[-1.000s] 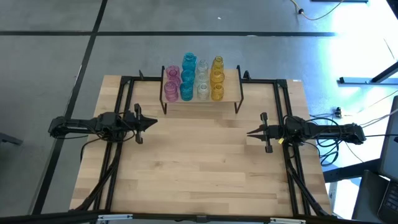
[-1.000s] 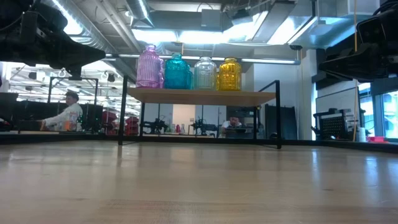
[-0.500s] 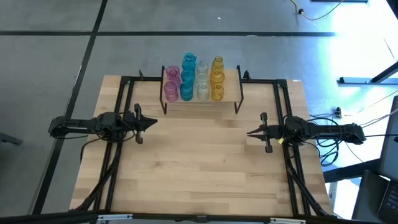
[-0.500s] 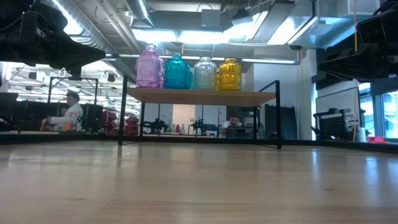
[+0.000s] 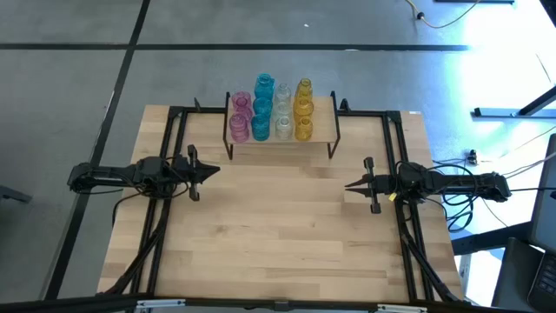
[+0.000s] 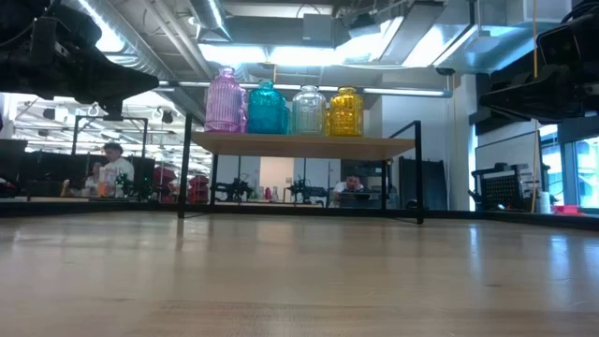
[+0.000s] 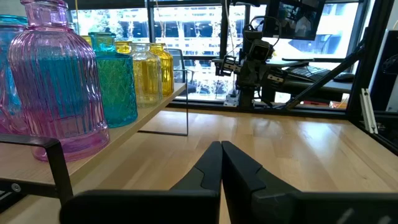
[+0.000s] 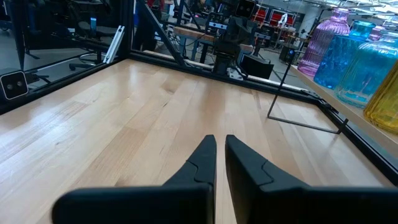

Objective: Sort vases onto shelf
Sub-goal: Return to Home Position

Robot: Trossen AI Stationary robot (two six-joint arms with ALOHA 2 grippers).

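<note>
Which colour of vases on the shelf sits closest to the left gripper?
The pink vases, the end column on the shelf toward the left gripper. Teal-blue, clear and amber-yellow columns follow, each farther away.

back rows of vases point(image 6: 281, 108) hidden behind the front four in the low view, pink vase point(image 7: 53, 81) cut off at the left wrist picture's top, person point(image 6: 114, 171) behind the table too small to make out

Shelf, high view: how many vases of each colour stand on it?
Pink vases: 2
Teal vases: 3
Clear vases: 3
Yellow vases: 3
Total: 11, all on the shelf, as best the high view shows.
</note>
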